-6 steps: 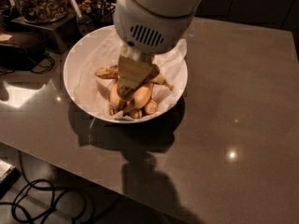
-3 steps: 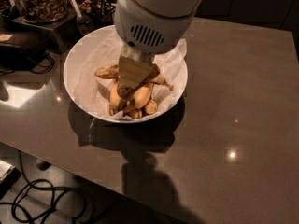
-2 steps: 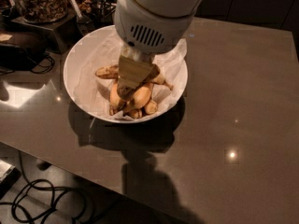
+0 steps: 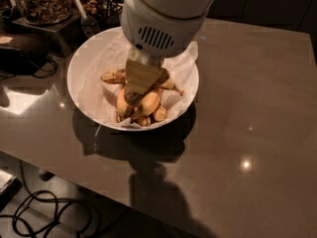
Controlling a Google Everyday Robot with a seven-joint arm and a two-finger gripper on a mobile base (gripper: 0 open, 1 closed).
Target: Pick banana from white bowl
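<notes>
The white bowl [image 4: 71,78], lined with crumpled white paper, stands on the back left part of the table. Several overripe yellow bananas lie piled in its middle. A thick yellow banana [image 4: 149,102] lies at the centre of the pile, with a second one [image 4: 122,104] to its left and a browner one [image 4: 113,76] at the far left. My gripper [image 4: 132,97] hangs down from the white arm housing [image 4: 163,19] over the bowl, its tip well above the pile. The arm hides the back of the pile.
The brown glossy table [image 4: 247,108] stretches to the right and front of the bowl. Clear containers of dark snacks [image 4: 42,1] stand at the back left, with a black device [image 4: 20,51] beside them. Black cables [image 4: 39,212] lie on the floor beyond the table's front left edge.
</notes>
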